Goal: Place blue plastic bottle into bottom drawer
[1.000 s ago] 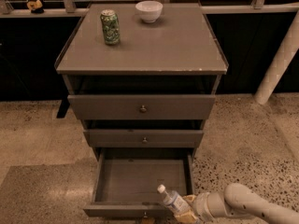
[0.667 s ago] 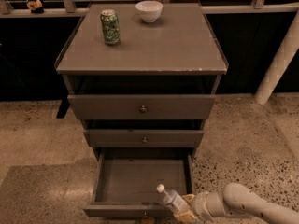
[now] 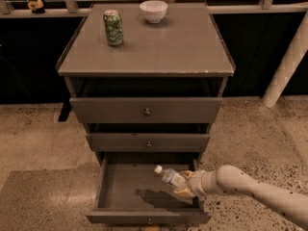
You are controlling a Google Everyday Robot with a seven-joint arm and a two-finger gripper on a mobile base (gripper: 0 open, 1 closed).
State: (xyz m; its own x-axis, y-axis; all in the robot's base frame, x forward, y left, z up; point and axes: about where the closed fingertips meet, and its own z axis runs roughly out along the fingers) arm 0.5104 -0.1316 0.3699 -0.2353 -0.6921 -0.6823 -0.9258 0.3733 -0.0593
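Note:
The blue plastic bottle (image 3: 172, 178), clear with a white cap, is tilted with its cap up and to the left, held over the right part of the open bottom drawer (image 3: 120, 189). My gripper (image 3: 185, 186) is shut on the bottle's lower end and reaches in from the right on a white arm (image 3: 255, 189). The bottle casts a shadow on the drawer floor beneath it. The drawer is pulled out, its front edge low in the view.
The grey cabinet has two more drawers above, the top drawer (image 3: 147, 110) and the middle drawer (image 3: 148, 142). A green soda can (image 3: 113, 28) and a white bowl (image 3: 153, 11) stand on the cabinet top. A white post (image 3: 288, 61) leans at the right.
The gripper and bottle have risen slightly and shifted a little left over the drawer; otherwise the scene is the same.

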